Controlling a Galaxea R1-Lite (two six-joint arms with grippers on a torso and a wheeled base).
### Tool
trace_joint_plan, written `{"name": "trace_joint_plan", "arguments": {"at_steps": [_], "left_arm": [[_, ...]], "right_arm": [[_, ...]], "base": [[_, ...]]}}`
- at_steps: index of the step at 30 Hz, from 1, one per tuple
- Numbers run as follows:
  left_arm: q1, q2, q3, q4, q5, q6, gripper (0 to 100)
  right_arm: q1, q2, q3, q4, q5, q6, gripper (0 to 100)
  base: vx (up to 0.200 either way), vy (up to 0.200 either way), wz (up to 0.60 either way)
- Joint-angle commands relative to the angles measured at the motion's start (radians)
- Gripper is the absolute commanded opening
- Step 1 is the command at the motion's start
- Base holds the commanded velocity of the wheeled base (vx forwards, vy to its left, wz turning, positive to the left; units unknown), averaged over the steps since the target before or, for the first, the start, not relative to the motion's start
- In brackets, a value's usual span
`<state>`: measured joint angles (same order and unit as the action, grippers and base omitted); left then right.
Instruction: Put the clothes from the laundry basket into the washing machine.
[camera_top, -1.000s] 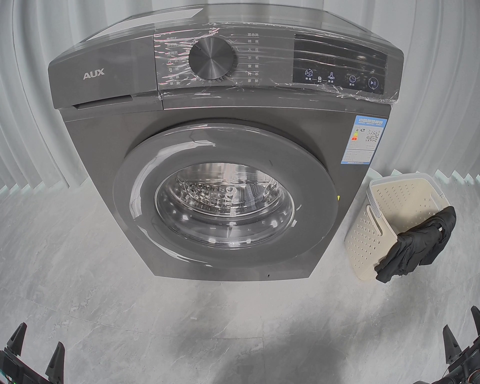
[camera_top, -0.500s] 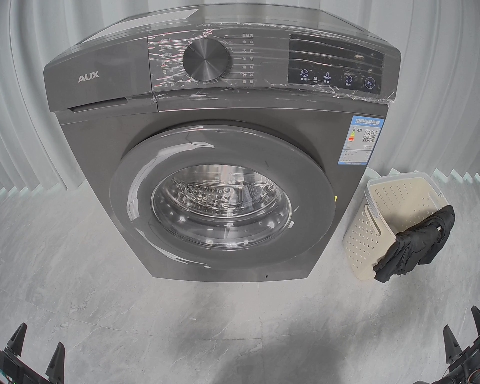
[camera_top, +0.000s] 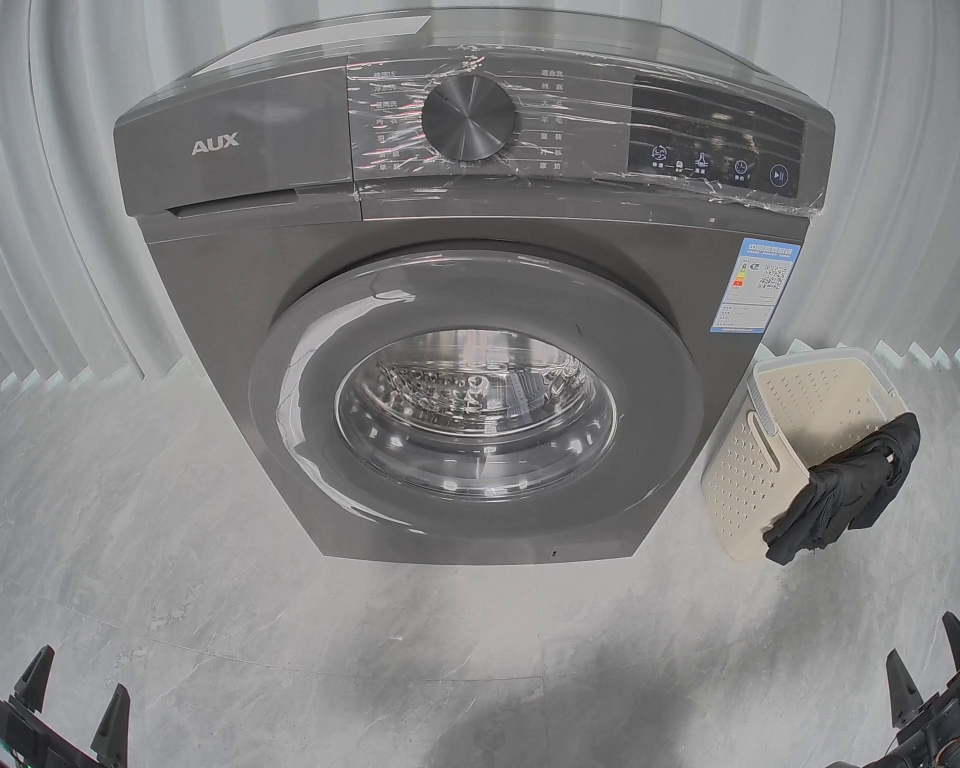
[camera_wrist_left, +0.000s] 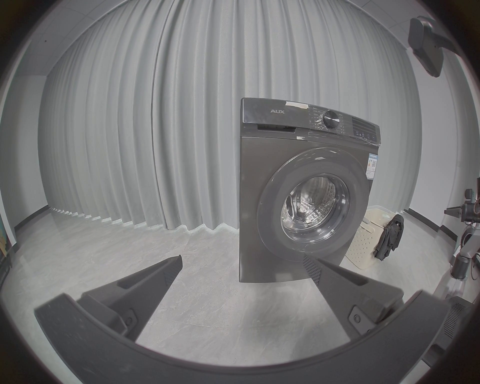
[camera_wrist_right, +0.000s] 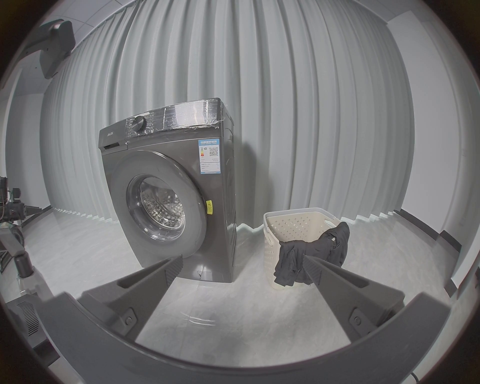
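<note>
A pale logo (camera_top: 215, 144) is sitting on the upper left front of the washer (camera_top: 220, 290) (one short word in capitals, not read off here). Two columns of small characters are flanking the dial (camera_top: 469, 117), too small to make out. Four white icons are showing in a row on the dark panel (camera_top: 715, 150), all but the rightmost with a tiny caption below. A blue-edged sticker (camera_top: 754, 285) is sitting at the front's upper right, carrying coloured bars and a square code. A small yellow tag (camera_wrist_right: 209, 207) is sticking beside the door (camera_wrist_right: 157, 202), its print unreadable.

Head above, wrists low, sharing washing machine (camera_top: 220, 290)
</note>
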<state>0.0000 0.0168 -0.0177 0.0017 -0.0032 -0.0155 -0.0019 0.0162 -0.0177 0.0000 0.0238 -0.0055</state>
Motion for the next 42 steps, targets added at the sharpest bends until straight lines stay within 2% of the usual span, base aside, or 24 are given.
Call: {"name": "trace_joint_plan", "arguments": {"at_steps": [1, 6, 23, 27, 30, 31, 32, 33, 34, 35, 37, 42], "left_arm": [[0.0, -0.015, 0.016, 0.0, 0.0, -0.001, 100], [0.0, -0.015, 0.016, 0.0, 0.0, 0.002, 100], [0.0, -0.015, 0.016, 0.0, 0.0, 0.006, 100], [0.0, -0.015, 0.016, 0.0, 0.0, 0.006, 100], [0.0, -0.015, 0.016, 0.0, 0.002, 0.006, 100], [0.0, -0.015, 0.016, 0.0, 0.002, 0.006, 100], [0.0, -0.015, 0.016, 0.0, 0.002, 0.006, 100], [0.0, -0.015, 0.016, 0.0, 0.0, 0.008, 100], [0.0, -0.015, 0.016, 0.0, 0.0, 0.008, 100], [0.0, -0.015, 0.016, 0.0, 0.0, 0.008, 100], [0.0, -0.015, 0.016, 0.0, 0.002, 0.009, 100], [0.0, -0.015, 0.016, 0.0, 0.002, 0.009, 100]], "right_arm": [[0.0, -0.012, 0.018, 0.0, 0.001, -0.001, 100], [-0.001, -0.012, 0.018, 0.0, 0.001, -0.001, 100], [-0.004, -0.012, 0.018, 0.003, 0.001, -0.001, 100], [-0.004, -0.012, 0.018, -0.002, -0.015, 0.002, 100], [-0.003, -0.015, -0.047, -0.063, -0.005, -0.002, 100], [0.002, -0.004, -0.12, -0.075, -0.005, 0.001, 100], [0.002, -0.004, -0.12, -0.075, -0.005, 0.001, 100], [0.011, 0.018, -0.214, -0.049, 0.016, -0.004, 100], [0.013, 0.021, -0.217, -0.046, 0.019, -0.004, 100], [0.019, 0.057, -0.229, 0.002, 0.094, -0.016, 100], [0.013, 0.099, -0.216, 0.041, 0.176, -0.054, 100], [0.033, 0.292, -0.197, -0.011, 0.209, -0.169, 100]], "base": [[0.2, 0.0, 0.0], [0.2, 0.0, 0.0], [0.0, 0.0, 0.0], [0.0, 0.0, 0.0], [0.0, 0.0, 0.0], [0.0, 0.0, 0.0], [0.0, 0.0, 0.0], [0.0, 0.0, 0.0], [0.0, 0.0, 0.0], [0.0, 0.0, 0.0], [0.0, 0.0, 0.0], [0.0, 0.0, 0.0]]}}
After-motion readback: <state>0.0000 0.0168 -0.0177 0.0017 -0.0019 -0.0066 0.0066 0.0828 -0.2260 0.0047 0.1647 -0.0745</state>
